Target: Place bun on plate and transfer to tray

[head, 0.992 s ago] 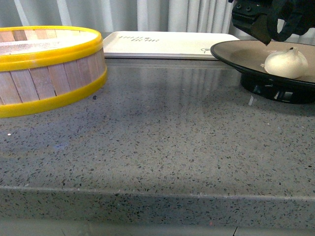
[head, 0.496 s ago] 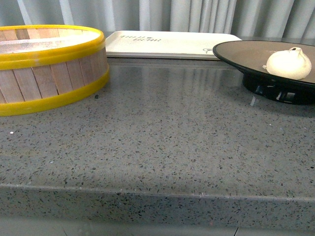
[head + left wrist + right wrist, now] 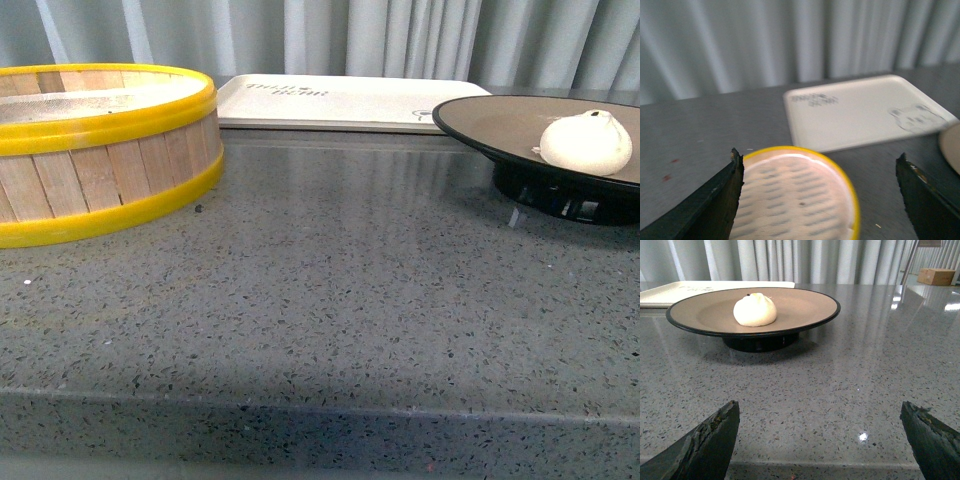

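The white bun (image 3: 586,143) rests on the brown plate (image 3: 500,122) with its black rim, at the right of the front view; the right wrist view shows the same bun (image 3: 755,309) on that plate (image 3: 805,307). The cream tray (image 3: 340,101) lies flat at the back of the counter, and it also appears in the left wrist view as the tray (image 3: 865,107). My right gripper (image 3: 820,410) is open low over the counter, well short of the plate. My left gripper (image 3: 820,165) hangs open above the steamer basket (image 3: 795,200). Neither arm shows in the front view.
A yellow-rimmed wooden steamer basket (image 3: 95,150) stands at the left. Grey speckled counter (image 3: 350,280) stretches between basket and plate, with its front edge near the camera. Curtains hang behind. A small wooden box (image 3: 936,276) sits far off past the plate.
The right gripper, above the plate earlier, has left the front view. The bun stays on the plate. The view has shifted slightly.
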### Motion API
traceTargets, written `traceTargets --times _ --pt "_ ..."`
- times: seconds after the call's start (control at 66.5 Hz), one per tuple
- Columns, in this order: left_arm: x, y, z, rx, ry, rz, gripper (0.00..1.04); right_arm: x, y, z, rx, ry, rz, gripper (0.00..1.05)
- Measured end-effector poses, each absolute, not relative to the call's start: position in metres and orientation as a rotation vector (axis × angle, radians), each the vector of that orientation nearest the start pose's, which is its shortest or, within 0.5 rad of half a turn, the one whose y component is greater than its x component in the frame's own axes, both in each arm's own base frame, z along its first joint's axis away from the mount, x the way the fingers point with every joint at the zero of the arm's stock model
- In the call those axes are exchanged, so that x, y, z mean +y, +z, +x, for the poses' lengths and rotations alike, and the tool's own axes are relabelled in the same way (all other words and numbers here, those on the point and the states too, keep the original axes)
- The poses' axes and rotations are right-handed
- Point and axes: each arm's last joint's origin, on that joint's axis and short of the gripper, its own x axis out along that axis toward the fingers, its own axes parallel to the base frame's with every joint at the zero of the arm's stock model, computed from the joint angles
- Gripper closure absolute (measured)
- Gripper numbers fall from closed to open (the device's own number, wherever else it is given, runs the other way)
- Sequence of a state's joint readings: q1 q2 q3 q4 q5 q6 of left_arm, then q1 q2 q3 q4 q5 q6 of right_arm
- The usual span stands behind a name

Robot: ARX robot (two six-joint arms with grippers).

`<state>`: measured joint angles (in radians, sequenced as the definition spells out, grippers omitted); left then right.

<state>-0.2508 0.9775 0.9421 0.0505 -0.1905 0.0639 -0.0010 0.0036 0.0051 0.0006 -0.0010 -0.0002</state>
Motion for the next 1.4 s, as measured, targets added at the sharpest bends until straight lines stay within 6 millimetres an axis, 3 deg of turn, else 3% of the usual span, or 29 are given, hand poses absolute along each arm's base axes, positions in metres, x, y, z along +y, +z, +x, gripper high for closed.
traceTargets --times 0.06,0.165,0.301,0.436,0.797,1.398 --pt "-0.031 0.349 0.197 -0.041 -0.022 0.028 0.36 0.0 0.165 0.098 -0.002 0.0 0.0 0.08" --pt "-0.018 0.308 0.182 -0.022 0.006 0.012 0.55 0.0 0.165 0.098 -0.002 0.0 0.0 0.08" --pt "-0.014 0.273 0.172 0.008 -0.007 0.01 0.79 0.0 0.165 0.098 -0.002 0.0 0.0 0.08" --pt "-0.006 0.25 0.161 0.004 -0.024 0.001 1.01 0.0 0.165 0.098 -0.002 0.0 0.0 0.08" --pt "0.0 0.209 0.139 0.01 -0.002 -0.002 1.01 0.0 0.165 0.098 -0.002 0.0 0.0 0.08" --pt "0.0 0.181 0.119 0.001 -0.002 -0.002 1.01 0.0 0.165 0.098 -0.002 0.0 0.0 0.08"
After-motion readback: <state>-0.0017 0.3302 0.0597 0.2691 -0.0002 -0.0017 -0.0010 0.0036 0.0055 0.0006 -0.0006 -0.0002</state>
